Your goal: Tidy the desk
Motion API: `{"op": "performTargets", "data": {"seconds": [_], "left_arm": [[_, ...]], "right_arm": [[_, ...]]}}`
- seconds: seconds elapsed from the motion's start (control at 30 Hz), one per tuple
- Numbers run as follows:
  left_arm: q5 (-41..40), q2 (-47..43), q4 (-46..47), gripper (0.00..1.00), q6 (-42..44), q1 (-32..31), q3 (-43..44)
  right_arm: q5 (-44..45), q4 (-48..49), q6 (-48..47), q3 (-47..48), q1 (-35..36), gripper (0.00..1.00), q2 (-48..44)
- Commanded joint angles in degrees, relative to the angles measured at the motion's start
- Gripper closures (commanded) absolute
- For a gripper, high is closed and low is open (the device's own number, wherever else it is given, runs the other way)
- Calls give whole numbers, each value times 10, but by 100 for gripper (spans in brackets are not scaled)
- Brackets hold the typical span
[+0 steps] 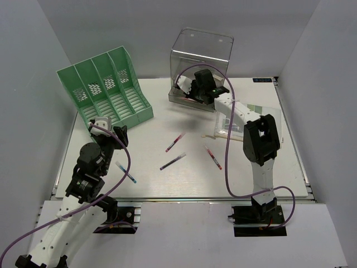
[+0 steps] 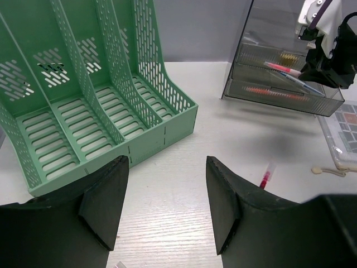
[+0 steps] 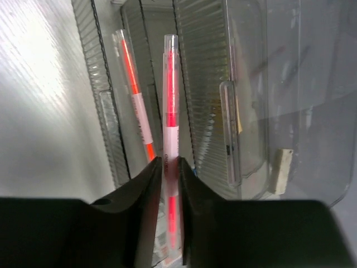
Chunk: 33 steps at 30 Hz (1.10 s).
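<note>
– desk [image 1: 184, 187]: white top walled in pale grey, bearing everything listed below
– right gripper [image 3: 170, 164]: reached to the far side, poised over the open drawer [image 3: 106, 111] of the clear drawer box [image 1: 201, 50]; jaws drawn narrow, pinching the held red pen [image 3: 171, 84], set lengthwise along the drawer; contact with the drawer floor not possible to tell
– second red pen [image 3: 134, 95]: lying in the same drawer, just beside the held one
– left gripper [image 2: 167, 162]: high near the left edge, jaws standing wide with nothing between them, facing the green file rack [image 2: 83, 111]
– loose on the desk between the arms: near red pen [image 1: 175, 142], purple pen [image 1: 173, 161], right-hand red pen [image 1: 213, 158], blue pen [image 1: 125, 172] closest to the left arm
– sheets [image 1: 223, 125]: at the right, partly under the right arm

Step in hand, by judgement: stowing one pen in the drawer; four pens and the sheets yet to be dealt with, so well short of halfway

Next move, by judgement: lower until the pen sits within the drawer walls, part the jaws, lift straight up clear of the box front, then swing back for a loose pen. No twist wanted, the pen already lined up with the drawer. Light plastic drawer likely to slide if nudged, so a gentle release
</note>
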Motion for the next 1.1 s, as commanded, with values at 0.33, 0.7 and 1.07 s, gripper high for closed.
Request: {"op": "performTargets", "data": {"seconds": [0.33,0.7,1.07], "left_arm": [[-1,4,9,32,7,1,-5],[1,3,10,33,6,1,-5],[3,7,10,33,8,1,-5]], "right_arm": [[3,28,-4,22,-9,63,-10],[-323,-148,-89,-54,-11,100,-103],[-121,-78,-36,-43,-10,100,-19]]}}
